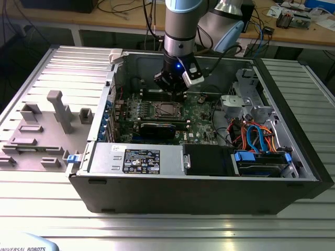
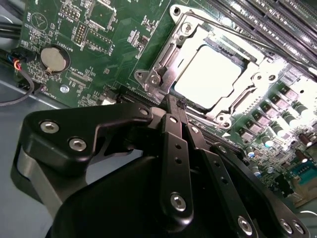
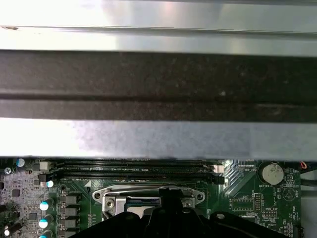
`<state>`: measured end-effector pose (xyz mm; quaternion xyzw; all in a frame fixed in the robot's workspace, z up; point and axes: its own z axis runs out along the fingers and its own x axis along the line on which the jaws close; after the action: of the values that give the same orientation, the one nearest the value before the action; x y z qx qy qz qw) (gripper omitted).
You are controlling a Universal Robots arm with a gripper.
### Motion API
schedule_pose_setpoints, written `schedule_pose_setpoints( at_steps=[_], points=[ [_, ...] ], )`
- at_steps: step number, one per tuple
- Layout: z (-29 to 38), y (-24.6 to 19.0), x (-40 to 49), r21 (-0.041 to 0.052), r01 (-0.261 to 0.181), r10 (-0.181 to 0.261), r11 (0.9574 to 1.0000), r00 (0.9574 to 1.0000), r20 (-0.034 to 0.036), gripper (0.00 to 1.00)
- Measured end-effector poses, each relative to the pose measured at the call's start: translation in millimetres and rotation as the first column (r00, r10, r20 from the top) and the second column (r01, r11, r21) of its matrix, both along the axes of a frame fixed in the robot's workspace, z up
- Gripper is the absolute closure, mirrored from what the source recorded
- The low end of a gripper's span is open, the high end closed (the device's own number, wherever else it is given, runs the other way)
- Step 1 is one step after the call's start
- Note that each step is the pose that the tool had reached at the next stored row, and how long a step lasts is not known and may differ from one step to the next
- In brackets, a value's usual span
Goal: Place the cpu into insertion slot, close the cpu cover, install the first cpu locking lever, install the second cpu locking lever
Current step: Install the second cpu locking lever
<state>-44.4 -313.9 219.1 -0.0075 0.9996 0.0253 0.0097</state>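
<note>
Black hand (image 2: 182, 105), fingers pressed together, at the cpu cover's (image 2: 166, 54) edge, cpu (image 2: 208, 74) seated.

The arm (image 1: 180, 23) is showing a dull grey cylindrical link with a pale blue band running round its upper end. Below it, a black wrist block is carrying a small glowing blue light and a white bracket on one side. The tool (image 2: 174, 106) is looking matte black in the second wrist view, its flat bar-shaped linkages (image 2: 176, 163) lying side by side, each studded with round silver screw heads (image 2: 178, 201), over a bulky rounded black housing.
</note>
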Motion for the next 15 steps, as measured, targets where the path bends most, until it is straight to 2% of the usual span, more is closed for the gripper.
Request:
schedule_pose_setpoints(
  at_steps=[15],
  points=[
    [0.4, -2.2, 0.0, -0.0003, 0.000, 0.000, 1.0000, 1.0000, -0.0002, 0.89]
  ],
)
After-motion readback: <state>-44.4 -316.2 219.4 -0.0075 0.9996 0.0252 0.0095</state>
